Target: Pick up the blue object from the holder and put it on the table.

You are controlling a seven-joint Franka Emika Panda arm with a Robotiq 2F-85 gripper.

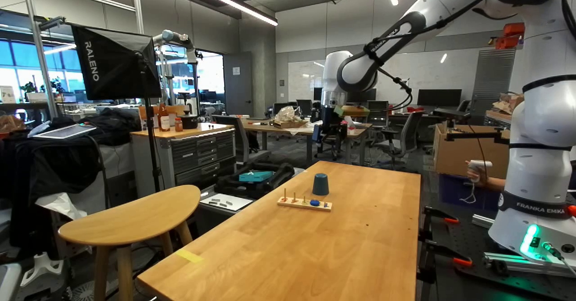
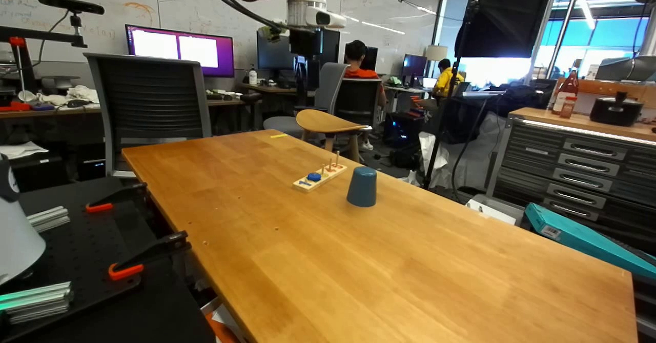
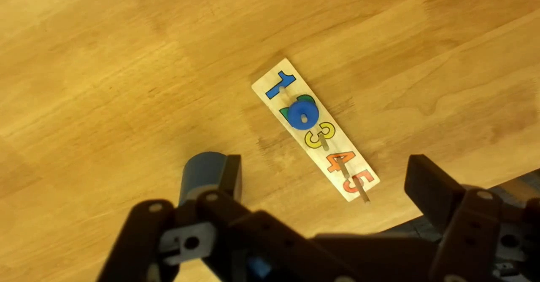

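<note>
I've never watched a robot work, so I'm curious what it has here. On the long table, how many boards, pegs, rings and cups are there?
Board: 1
Pegs: 5
Ring: 1
Cup: 1
Total: 8

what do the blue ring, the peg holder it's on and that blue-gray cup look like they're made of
Blue ring: smooth, even color, no grain showing; perhaps painted wood or plastic.
Peg holder: likely plain matte wood, from its pale tan face behind colored numerals.
Blue-gray cup: plastic or ceramic, I can't tell; uniformly colored with a soft sheen.
</note>
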